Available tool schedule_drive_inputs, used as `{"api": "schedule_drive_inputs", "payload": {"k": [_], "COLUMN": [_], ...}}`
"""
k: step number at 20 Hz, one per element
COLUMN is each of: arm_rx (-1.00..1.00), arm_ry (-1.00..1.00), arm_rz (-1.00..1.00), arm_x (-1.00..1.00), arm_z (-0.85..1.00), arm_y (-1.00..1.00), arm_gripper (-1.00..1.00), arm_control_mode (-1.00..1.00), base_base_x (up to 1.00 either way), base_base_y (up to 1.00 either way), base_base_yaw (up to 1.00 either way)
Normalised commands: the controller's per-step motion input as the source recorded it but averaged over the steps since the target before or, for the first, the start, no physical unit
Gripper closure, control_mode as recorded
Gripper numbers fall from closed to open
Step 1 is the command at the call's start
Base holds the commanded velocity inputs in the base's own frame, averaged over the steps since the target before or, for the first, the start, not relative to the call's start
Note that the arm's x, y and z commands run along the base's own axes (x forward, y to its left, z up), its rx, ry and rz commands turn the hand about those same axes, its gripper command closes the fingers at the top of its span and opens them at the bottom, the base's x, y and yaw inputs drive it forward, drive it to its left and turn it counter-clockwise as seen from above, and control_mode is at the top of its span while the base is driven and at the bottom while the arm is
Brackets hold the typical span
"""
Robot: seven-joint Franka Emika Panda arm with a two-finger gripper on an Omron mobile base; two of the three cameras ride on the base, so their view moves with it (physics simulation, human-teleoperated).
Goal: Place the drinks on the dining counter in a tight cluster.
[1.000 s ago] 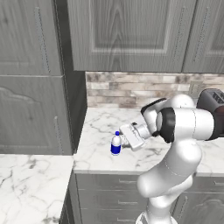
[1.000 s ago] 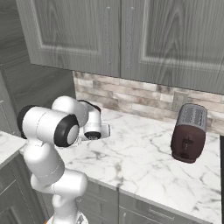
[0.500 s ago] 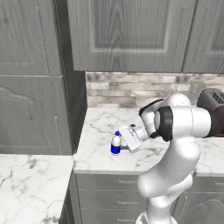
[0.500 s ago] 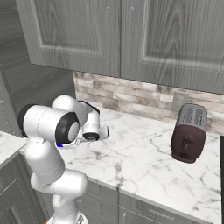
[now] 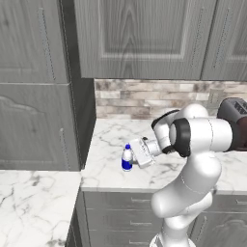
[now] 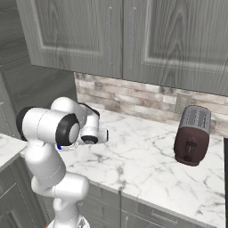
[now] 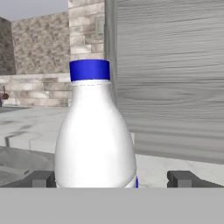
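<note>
Water bottle (image 5: 127, 157): small, pale body, blue cap, blue band at the base. Stands upright on the marble tabletop (image 5: 120, 140) at centre-left of the left base view, near the front edge and close to the tall grey cabinet (image 5: 43, 87) that closes off the tabletop on the left of the frame. In the hand view the water bottle (image 7: 94, 135) fills the centre-left, cap up.

Pincer (image 5: 135, 155): held level, aimed at the bottle from the right of the left base frame, jaws spread wide. In the hand view its two dark fingertips (image 7: 183, 178) sit at lower left and lower right with the bottle's middle between them; the left tip is just beside the bottle, the right one stands apart. Contact cannot be told.

Toaster (image 6: 192, 134): dark maroon with a silver top, upright at the right of the right base view, well apart from the arm.

Backsplash (image 6: 133, 99): brick, running behind the tabletop under grey wall cupboards (image 6: 133, 35).
</note>
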Motion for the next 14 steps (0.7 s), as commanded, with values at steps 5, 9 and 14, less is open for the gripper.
{"api": "schedule_drive_inputs", "payload": {"k": [5, 9, 14], "arm_rx": [0.00, 0.00, 0.00], "arm_ry": [0.00, 0.00, 0.00], "arm_rz": [-0.01, 0.00, 0.00], "arm_x": [0.00, 0.00, 0.00], "arm_z": [0.00, 0.00, 0.00], "arm_y": [0.02, 0.00, 0.00], "arm_gripper": [-1.00, -1.00, 1.00], "arm_control_mode": [-1.00, -1.00, -1.00], "base_base_x": [0.00, 0.00, 0.00], "base_base_y": [0.00, 0.00, 0.00], "base_base_yaw": [0.00, 0.00, 0.00]}}
